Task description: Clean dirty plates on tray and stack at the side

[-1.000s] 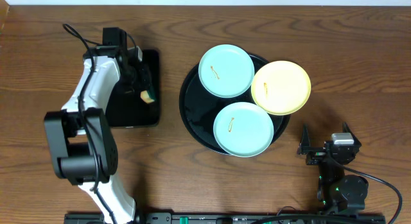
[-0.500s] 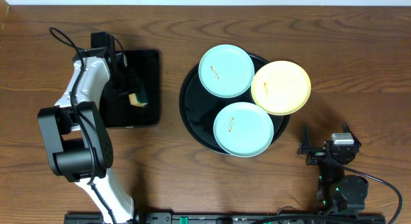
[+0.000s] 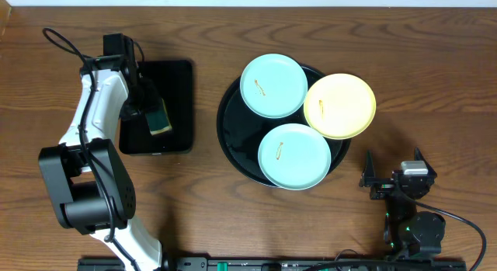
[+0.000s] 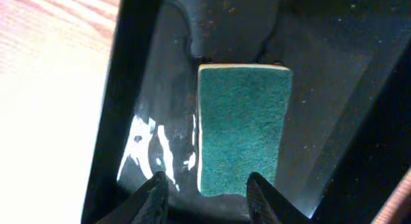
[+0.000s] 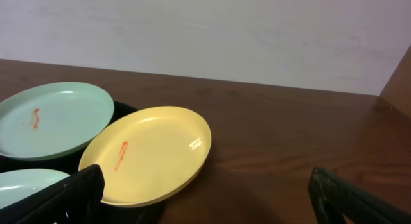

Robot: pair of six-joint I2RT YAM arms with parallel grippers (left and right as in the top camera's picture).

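We are holding the left gripper (image 4: 207, 187) part-open above the green sponge (image 4: 244, 128) in the rectangular tray (image 3: 178, 77) at the left, readying to wipe the three smeared plates (image 3: 272, 85) sitting on the round tray (image 3: 233, 135), while the right gripper (image 5: 205, 192) is idling wide open near right.

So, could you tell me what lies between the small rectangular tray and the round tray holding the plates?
Only bare wood tabletop separates them, as the overhead view shows.

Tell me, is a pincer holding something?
Right pincer: nothing, open. Left pincer is above the green sponge; it holds nothing.
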